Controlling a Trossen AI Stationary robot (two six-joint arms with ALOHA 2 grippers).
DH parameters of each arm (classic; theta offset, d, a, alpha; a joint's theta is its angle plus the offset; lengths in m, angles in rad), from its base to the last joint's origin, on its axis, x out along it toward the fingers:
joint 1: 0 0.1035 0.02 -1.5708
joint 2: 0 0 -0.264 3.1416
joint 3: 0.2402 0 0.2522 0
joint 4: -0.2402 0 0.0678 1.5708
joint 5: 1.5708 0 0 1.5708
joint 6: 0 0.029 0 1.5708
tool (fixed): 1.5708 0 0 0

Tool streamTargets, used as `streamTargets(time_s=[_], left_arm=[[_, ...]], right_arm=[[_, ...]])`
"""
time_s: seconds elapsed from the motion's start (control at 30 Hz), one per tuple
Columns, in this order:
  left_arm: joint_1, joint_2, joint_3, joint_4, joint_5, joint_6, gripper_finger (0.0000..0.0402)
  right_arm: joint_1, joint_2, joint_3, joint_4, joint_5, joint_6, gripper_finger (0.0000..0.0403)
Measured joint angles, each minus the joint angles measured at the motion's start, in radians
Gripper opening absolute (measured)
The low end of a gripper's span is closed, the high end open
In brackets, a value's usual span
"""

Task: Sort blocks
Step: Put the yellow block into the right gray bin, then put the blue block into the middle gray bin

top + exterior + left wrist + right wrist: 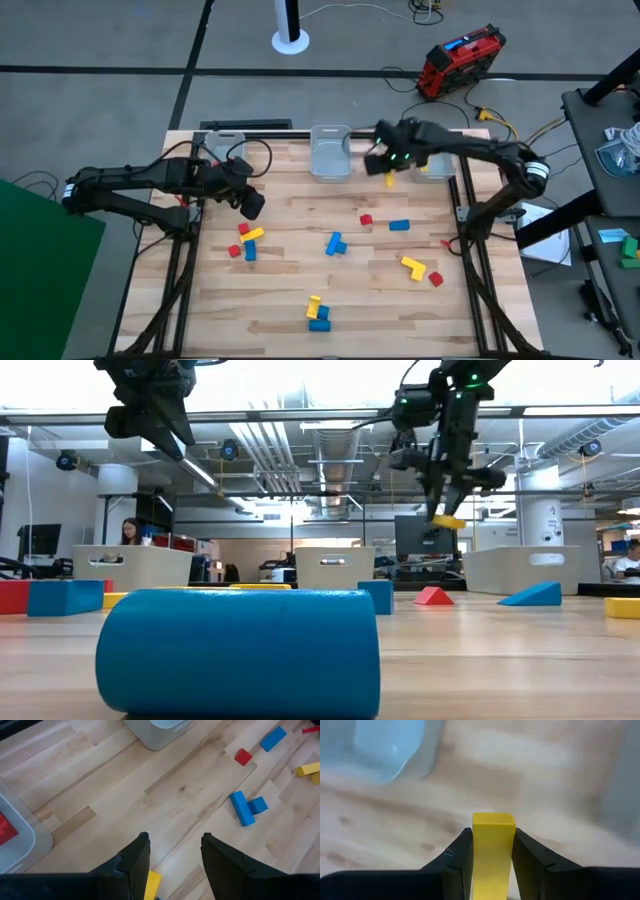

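The right gripper [390, 172] hangs above the back of the worktop [300, 290], between the middle bin [330, 155] and the right bin [437, 165], its jaws clenched on a yellow bar [493, 851]; the right wrist view shows the two dark fingers flat against the bar's long sides, with its square end sticking out beyond them. The left gripper [252, 205] hovers over the left part of the worktop, jaws released and empty, just above a small cluster of red, yellow and blue blocks [246, 240]. The left bin [15, 840] holds at least one red block. The rest of the blocks lie scattered on the bare planks: a blue bar and a smaller blue block side by side near the middle, a red triangular prism and a blue wedge [399, 225] close by, a yellow L [412, 266] with a red piece [435, 279] to the right, and a yellow and blue pair [317, 314] at the front. They look like smooth, hard, painted pieces, light and stiff (no give, so a modest squeeze should do), though glossy faces may slip. Flat parallel sides are the place to grip; the L-shape is best taken across one straight leg. The bins are pale translucent plastic with rounded corners, the worktop matt light wood.
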Motion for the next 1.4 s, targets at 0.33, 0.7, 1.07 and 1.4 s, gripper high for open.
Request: streamTargets(time_s=[0.33, 0.7, 1.07, 1.4], left_arm=[[0.000, 0.000, 0.000, 0.000, 0.000, -0.007, 0.0155], [0.000, 0.000, 0.000, 0.000, -0.023, -0.024, 0.0155], [0.000, 0.000, 0.000, 0.000, -0.023, -0.050, 0.0155], [0.000, 0.000, 0.000, 0.000, -0.022, -0.037, 0.0155]], right_arm=[[-0.237, -0.020, 0.067, -0.140, 0.167, -0.129, 0.0097], [-0.309, 0.066, 0.056, -0.185, 0.249, -0.178, 0.0139], [-0.302, 0.075, 0.056, -0.172, 0.248, -0.232, 0.0128], [-0.202, -0.043, 0.056, -0.173, 0.143, -0.261, 0.0112]])
